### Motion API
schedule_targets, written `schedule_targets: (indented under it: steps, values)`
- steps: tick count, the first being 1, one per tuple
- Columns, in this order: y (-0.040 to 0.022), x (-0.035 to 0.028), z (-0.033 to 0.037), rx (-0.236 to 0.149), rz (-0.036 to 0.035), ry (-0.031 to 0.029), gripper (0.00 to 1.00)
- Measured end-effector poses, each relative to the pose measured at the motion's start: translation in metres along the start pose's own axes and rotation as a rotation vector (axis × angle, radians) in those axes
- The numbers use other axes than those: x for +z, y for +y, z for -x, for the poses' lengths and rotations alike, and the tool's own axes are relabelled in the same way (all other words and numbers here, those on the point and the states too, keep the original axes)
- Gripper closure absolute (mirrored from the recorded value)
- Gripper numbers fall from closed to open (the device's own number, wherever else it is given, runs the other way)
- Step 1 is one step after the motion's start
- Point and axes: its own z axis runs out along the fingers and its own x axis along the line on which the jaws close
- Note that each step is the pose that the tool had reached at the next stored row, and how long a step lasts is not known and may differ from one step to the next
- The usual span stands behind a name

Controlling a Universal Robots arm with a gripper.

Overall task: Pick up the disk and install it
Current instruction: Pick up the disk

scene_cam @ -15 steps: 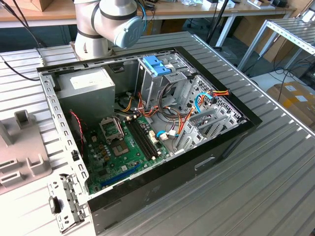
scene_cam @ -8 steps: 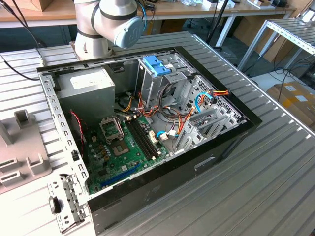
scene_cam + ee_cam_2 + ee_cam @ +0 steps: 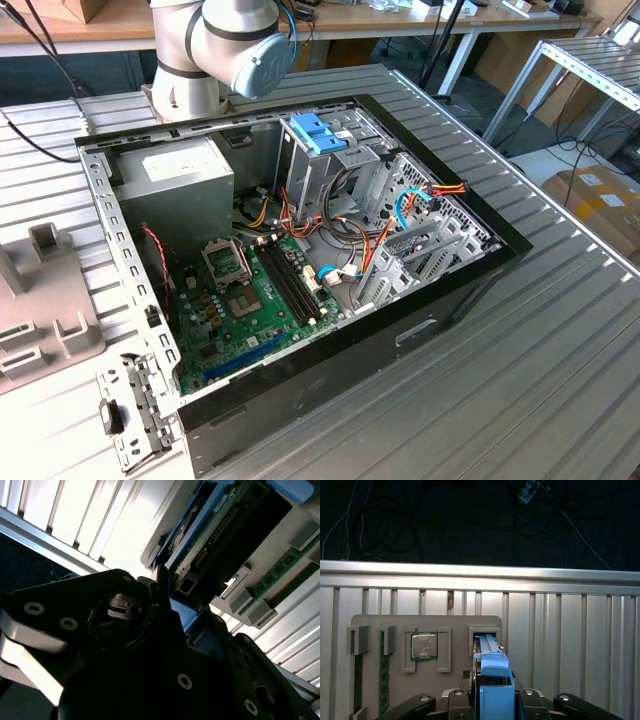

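In the first wrist view the disk [image 3: 493,672] stands on edge in a slot of a grey holder tray [image 3: 395,624], its blue side rail facing the camera. My gripper [image 3: 496,682] straddles that rail, with a dark finger pressed against each side. The second wrist view shows the disk [image 3: 200,545] from its edge, with green circuit board and blue rail, and the gripper [image 3: 175,605] shut on its near end. The disk's far end still sits in the tray slot.
The open computer case [image 3: 300,250] lies on the slatted metal table, with a drive cage under a light-blue latch [image 3: 320,135] and a grey power supply [image 3: 185,180]. The holder tray [image 3: 40,300] also carries a processor [image 3: 423,645] and memory sticks [image 3: 382,670].
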Motion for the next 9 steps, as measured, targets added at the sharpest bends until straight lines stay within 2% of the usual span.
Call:
schedule_targets:
  steps: [9]
  values:
    - [0.0002, -0.0043, 0.0003, 0.000, -0.0001, -0.0041, 0.63]
